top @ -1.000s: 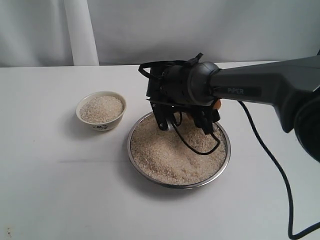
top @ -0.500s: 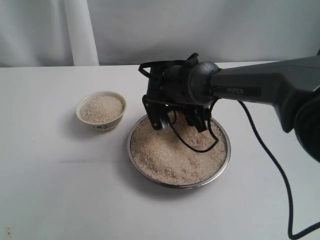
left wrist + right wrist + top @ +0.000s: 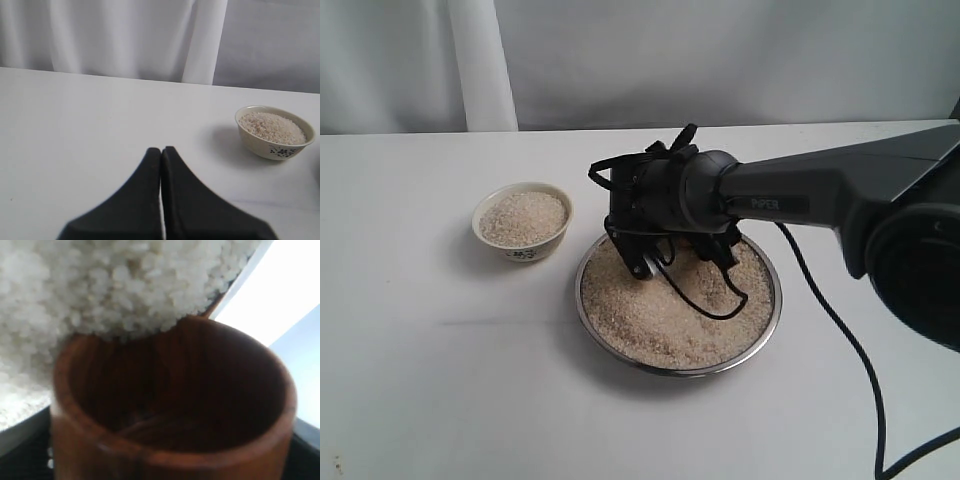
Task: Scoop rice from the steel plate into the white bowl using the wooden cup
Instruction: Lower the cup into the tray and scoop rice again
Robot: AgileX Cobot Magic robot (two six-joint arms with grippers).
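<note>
The steel plate (image 3: 772, 318) holds a heaped mass of rice (image 3: 670, 315). My right gripper (image 3: 676, 258) hangs low over the plate's back part, shut on the wooden cup (image 3: 170, 440), which the arm hides in the exterior view. In the right wrist view the cup's dark mouth lies tilted against the rice (image 3: 120, 285), with grains at its rim and a nearly bare inside. The white bowl (image 3: 522, 224) stands left of the plate, full of rice (image 3: 272, 127). My left gripper (image 3: 161, 150) is shut on nothing, over bare table well away from the white bowl (image 3: 275, 142).
A black cable (image 3: 705, 300) from the right arm loops over the rice in the plate. A white curtain (image 3: 480, 60) closes off the back of the table (image 3: 450, 380). The right arm's cable (image 3: 840, 330) trails over the table to the right.
My right gripper has dropped and shifted left with the cup, tipping it into the rice at the plate's back. The bowl and plate have not moved.
</note>
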